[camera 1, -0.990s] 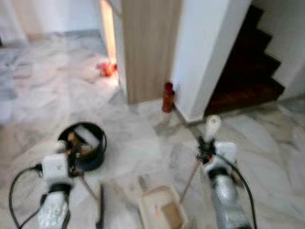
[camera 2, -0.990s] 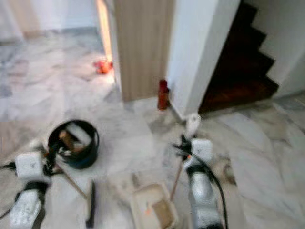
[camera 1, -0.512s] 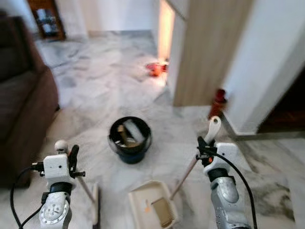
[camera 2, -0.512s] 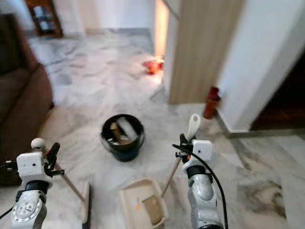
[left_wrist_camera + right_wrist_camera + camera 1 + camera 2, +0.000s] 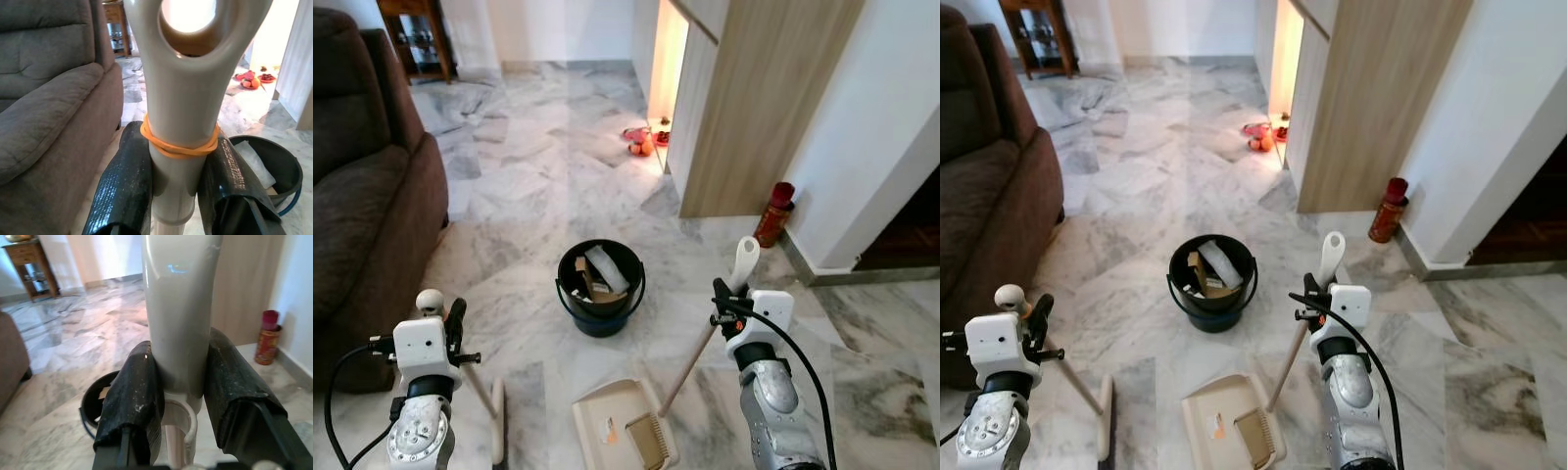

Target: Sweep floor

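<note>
**Both grippers clamped on handles**

Lower left, the left gripper [image 5: 178, 171] pinches the broom handle [image 5: 183, 122]. At bottom centre lies the dustpan [image 5: 622, 436], its handle [image 5: 178, 318] squeezed by the right gripper [image 5: 188, 391]. The bucket [image 5: 600, 286] stands mid-frame beyond them.

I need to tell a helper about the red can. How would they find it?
Find the wooden panel beside the white wall. At the wall's foot, right of the panel, stands the red can, upright on the floor. It is the sole red cylinder; the bucket nearby is black.
</note>
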You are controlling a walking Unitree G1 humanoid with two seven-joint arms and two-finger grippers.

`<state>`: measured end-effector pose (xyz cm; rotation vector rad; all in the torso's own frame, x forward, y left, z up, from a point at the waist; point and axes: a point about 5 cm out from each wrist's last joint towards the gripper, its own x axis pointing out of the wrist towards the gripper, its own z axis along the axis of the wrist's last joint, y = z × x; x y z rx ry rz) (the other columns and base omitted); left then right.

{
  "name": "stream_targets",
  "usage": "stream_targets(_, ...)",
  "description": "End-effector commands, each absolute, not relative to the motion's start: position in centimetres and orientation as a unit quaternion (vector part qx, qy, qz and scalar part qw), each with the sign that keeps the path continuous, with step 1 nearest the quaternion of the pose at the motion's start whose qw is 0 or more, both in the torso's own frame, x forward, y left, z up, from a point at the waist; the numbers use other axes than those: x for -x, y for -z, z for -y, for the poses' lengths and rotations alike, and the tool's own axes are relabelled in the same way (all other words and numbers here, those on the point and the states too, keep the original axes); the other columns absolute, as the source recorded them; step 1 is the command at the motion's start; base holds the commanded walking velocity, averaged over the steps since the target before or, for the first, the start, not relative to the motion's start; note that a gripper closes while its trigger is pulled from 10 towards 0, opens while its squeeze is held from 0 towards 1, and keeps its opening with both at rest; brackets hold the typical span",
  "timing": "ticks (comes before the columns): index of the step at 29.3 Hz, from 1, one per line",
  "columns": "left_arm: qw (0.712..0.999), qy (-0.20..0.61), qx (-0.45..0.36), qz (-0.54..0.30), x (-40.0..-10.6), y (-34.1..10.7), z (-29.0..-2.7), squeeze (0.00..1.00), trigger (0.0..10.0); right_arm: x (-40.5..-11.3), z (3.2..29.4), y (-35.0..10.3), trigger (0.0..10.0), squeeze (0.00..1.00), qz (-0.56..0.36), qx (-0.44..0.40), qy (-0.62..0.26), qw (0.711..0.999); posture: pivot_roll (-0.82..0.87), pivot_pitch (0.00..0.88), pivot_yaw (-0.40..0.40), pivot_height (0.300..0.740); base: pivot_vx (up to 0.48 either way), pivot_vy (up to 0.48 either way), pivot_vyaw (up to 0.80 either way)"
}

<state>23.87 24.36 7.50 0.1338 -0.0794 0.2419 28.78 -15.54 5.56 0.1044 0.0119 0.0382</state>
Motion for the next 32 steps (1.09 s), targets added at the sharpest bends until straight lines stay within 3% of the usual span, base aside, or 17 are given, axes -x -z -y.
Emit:
stream_targets(1, 0.989, -0.115, -0.078, 0.053, -24.02, -8.14, -24.27, 0.00, 10.0, -29.29, 15.85, -6.62, 10.0, 0.00, 0.016, -0.061, -0.010, 0.998, 0.06, 0.000, -0.018, 0.740, 0.000, 0.000, 0.00)
stream_targets(12, 0.989, -0.112, -0.083, 0.048, -24.06, -8.04, -24.15, 0.00, 10.0, -29.34, 15.40, -6.91, 10.0, 0.00, 0.024, -0.046, -0.028, 0.998, 0.06, 0.000, -0.022, 0.740, 0.000, 0.000, 0.08)
stream_targets(32, 0.990, -0.108, -0.082, 0.046, -24.12, -7.96, -24.02, 0.00, 10.0, -29.46, 15.29, -6.95, 10.0, 0.00, 0.022, -0.059, -0.024, 0.998, 0.06, 0.000, -0.024, 0.740, 0.275, 0.000, 0.09)
